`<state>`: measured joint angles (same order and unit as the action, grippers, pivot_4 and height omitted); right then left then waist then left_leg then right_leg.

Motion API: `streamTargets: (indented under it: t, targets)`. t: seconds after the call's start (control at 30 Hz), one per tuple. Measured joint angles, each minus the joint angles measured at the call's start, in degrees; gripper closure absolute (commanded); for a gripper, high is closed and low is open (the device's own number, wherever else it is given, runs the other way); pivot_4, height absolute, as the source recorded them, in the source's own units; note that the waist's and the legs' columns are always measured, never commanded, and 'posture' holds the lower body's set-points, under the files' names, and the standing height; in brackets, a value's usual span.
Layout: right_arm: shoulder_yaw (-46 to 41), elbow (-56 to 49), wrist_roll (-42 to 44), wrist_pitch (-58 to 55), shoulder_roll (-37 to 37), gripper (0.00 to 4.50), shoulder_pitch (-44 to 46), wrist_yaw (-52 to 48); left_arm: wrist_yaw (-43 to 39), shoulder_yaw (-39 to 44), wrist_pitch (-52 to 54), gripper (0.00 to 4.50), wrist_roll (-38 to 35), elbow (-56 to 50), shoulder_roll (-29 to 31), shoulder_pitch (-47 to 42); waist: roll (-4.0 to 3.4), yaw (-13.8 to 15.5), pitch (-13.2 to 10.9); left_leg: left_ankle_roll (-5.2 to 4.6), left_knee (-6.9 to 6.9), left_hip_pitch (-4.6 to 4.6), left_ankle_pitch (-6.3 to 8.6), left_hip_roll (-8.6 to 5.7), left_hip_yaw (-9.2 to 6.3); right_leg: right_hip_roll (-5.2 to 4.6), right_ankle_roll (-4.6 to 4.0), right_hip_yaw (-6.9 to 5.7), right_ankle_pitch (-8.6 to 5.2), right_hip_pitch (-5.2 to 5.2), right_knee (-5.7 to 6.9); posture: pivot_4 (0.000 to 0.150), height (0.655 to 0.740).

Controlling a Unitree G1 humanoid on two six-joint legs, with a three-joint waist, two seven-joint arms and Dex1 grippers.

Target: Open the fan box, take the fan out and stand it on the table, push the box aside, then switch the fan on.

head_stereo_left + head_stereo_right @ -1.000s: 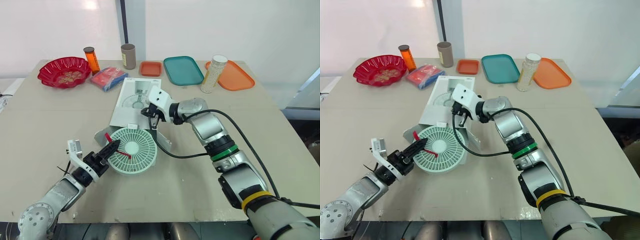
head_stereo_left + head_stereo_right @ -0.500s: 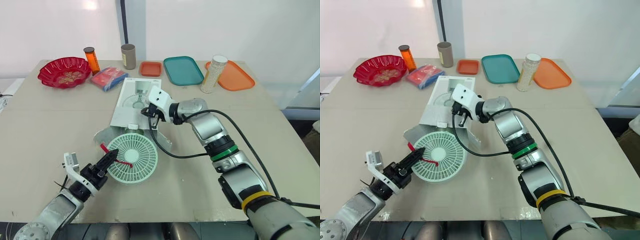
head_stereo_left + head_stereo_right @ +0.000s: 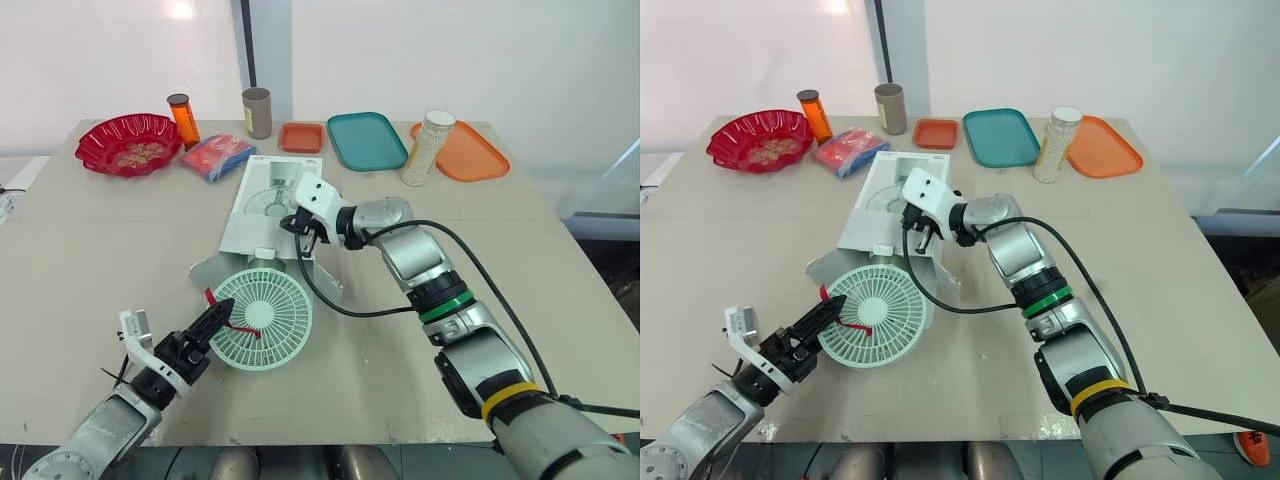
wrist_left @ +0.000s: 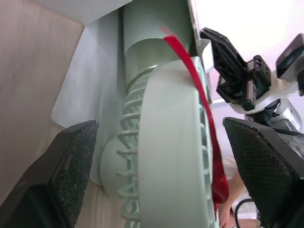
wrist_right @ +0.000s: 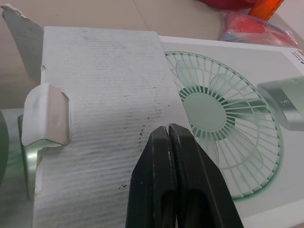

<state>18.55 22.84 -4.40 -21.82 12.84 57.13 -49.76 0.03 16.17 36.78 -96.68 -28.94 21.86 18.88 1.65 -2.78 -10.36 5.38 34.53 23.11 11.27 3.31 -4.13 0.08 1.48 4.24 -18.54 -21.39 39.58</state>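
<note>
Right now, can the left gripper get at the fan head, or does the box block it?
Probably yes. The left gripper is open with its fingers either side of the fan head, which lies outside the box. Only a red ribbon crosses its face.

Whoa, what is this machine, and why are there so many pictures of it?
It's a robot with two arms. Two pictures come from cameras in its head, looking down at the table. The other two come from small cameras on its wrists, looking along each hand's black fingers. The left hand is open, its fingers either side of a pale green fan whose round head pokes out of its white box. The right hand is shut, its fingers over the box's flap. Farther back sit a red bowl, a teal tray and an orange tray.
</note>
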Motion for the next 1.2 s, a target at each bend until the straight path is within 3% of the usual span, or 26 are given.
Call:
streamTargets:
  t: [0.3, 0.53, 0.83, 0.97, 1.03, 1.13, 1.2]
  targets:
    - [-0.5, 1.2, 1.0, 0.0, -0.2, 4.50, 0.8, -0.9, -5.6, 6.7, -0.5, 0.03, -1.2, -5.6, 4.7, 4.3, 0.01, 0.0, 0.0, 0.00, -0.02, 0.04, 0.00, 0.01, 0.00, -0.01, 0.00, -0.01, 0.01, -0.01, -0.07, 0.150, 0.7400]
    - [-1.0, 1.3, 2.4, -0.2, 0.4, 4.50, 1.2, -2.6, -8.1, 10.0, -0.5, 0.03, 2.6, -7.6, 7.8, 10.5, -0.02, 0.0, -0.1, -0.01, -0.09, 0.12, 0.01, 0.03, 0.03, -0.01, -0.01, 0.01, 0.01, -0.09, -0.16, 0.150, 0.7400]
    - [-1.5, 1.3, 4.2, -0.4, 2.2, 4.50, 1.4, -5.2, -21.4, 17.7, -3.6, 0.03, 17.8, -9.5, 10.4, 16.5, -0.04, 0.0, -0.1, -0.01, -0.11, 0.15, 0.01, 0.02, 0.07, 0.00, -0.02, 0.02, 0.00, -0.14, -0.22, 0.150, 0.7400]
    - [-1.6, 0.9, 5.1, -0.4, 3.2, 4.50, 1.3, -6.8, -22.8, 16.0, -6.5, 0.03, 26.4, -11.7, 9.5, 15.4, -0.04, 0.0, -0.1, -0.01, -0.11, 0.19, 0.01, 0.02, 0.08, -0.02, -0.01, 0.03, 0.01, -0.15, -0.26, 0.150, 0.7400]
    - [-1.9, -0.9, 6.4, -0.4, 5.0, 4.50, 1.1, -9.0, -21.8, 11.6, -8.8, 0.03, 34.4, -15.3, 7.6, 14.7, -0.03, 0.0, -0.1, -0.01, -0.11, 0.23, 0.01, 0.02, 0.08, -0.03, 0.01, 0.04, 0.02, -0.15, -0.29, 0.150, 0.7400]
    - [-2.6, -1.4, 6.7, -0.5, 5.2, 4.50, 1.1, -9.5, -21.8, 10.8, -9.5, 0.03, 36.8, -16.0, 7.4, 14.7, -0.03, 0.0, -0.1, -0.02, -0.11, 0.21, 0.01, 0.05, 0.08, 0.00, -0.02, 0.03, 0.04, -0.15, -0.29, 0.150, 0.7400]
    - [-2.9, -2.5, 7.4, -0.3, 6.4, 4.50, 0.4, -10.9, -22.1, 9.1, -11.6, 0.03, 43.0, -17.1, 7.2, 14.7, -0.03, 0.0, -0.1, -0.02, -0.11, 0.20, 0.01, 0.05, 0.08, 0.02, -0.02, 0.03, 0.04, -0.15, -0.29, 0.150, 0.7400]
